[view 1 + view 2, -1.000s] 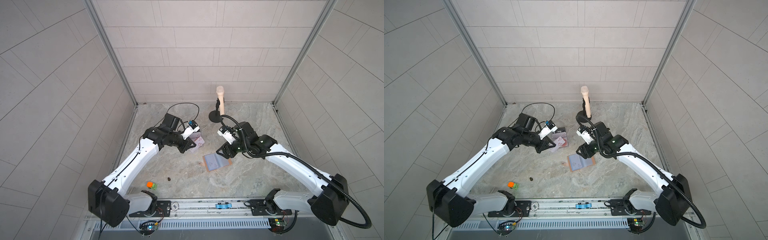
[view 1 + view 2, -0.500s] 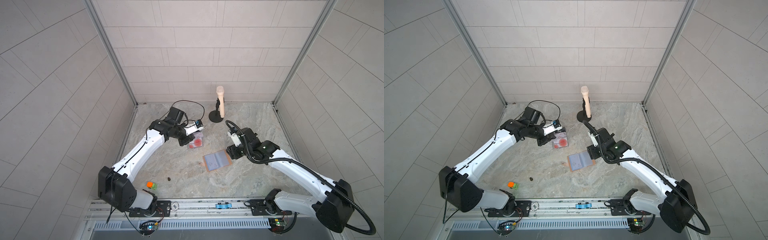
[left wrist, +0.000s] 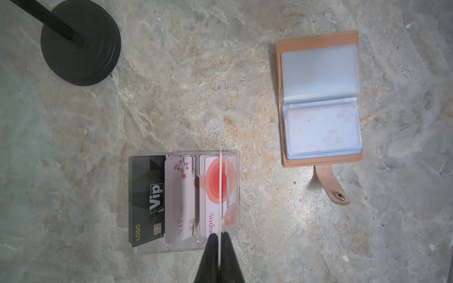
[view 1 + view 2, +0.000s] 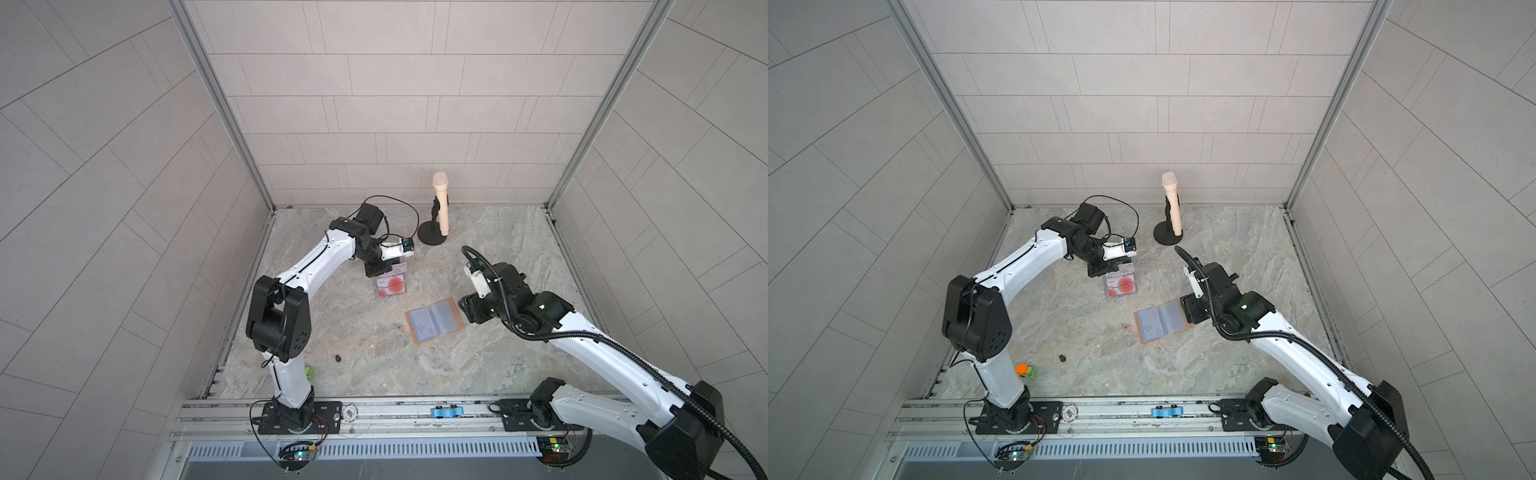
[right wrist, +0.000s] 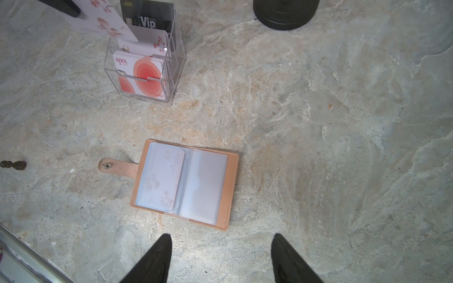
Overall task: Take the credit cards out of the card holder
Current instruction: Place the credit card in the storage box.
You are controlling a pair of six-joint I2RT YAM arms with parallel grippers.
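Card holder [image 5: 186, 181] lies open and flat on the surface [image 5: 318, 122], with one pale card [image 5: 161, 178] showing in a sleeve. In the last second my left tool [image 3: 220, 237] has swung over to the clear box [image 3: 183, 245]; it hangs above it now, pinched tight on a pink blossom card [image 5: 103, 24] held edge-down. My right tool [image 5: 221, 242] has drawn back off the holder's edge, jaws wide, gripping nothing. So one card is nearly banked, and I judge another remains to pull.
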